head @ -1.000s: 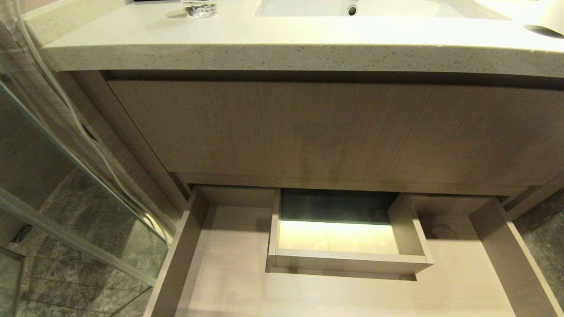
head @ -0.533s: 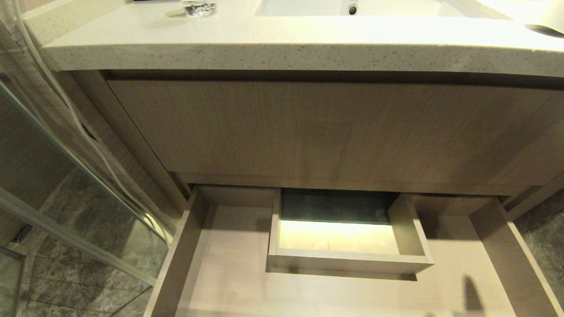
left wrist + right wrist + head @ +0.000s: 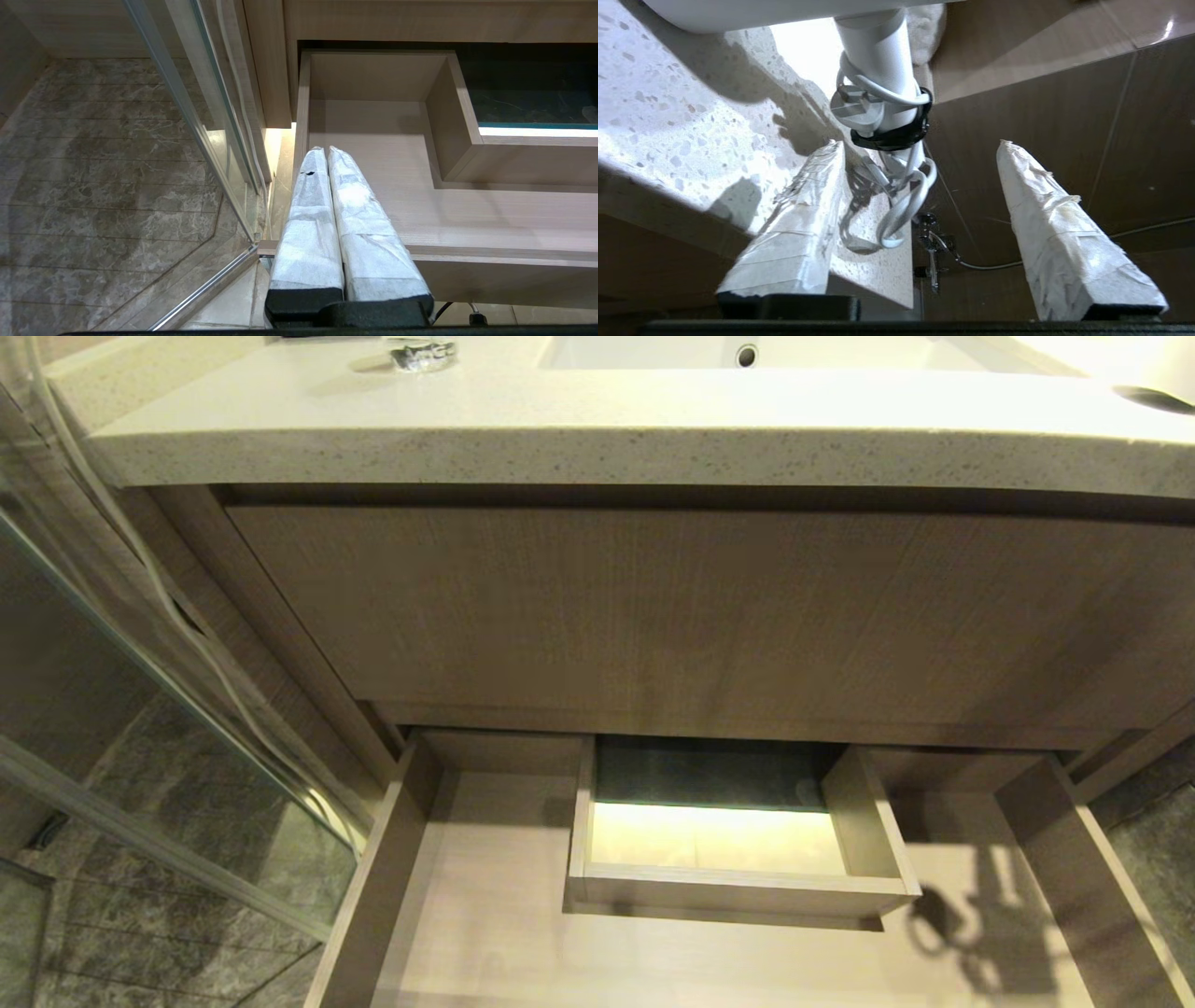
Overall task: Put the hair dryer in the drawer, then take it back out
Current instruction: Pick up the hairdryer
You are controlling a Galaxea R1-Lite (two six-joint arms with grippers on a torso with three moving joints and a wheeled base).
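Drawer [image 3: 485, 915] pulled out below the taller wood-grain front [image 3: 709, 616], boxed cut-out [image 3: 738, 887] inside, nothing lying in it. Hair dryer [image 3: 882, 70] sits on the speckled countertop [image 3: 691, 121] at its edge, handle with black collar and bundled cord toward the right gripper [image 3: 920, 154], whose fingers are spread wide, not touching it. Left gripper [image 3: 325, 151] hangs by the drawer's left wall, fingers pressed together, empty.
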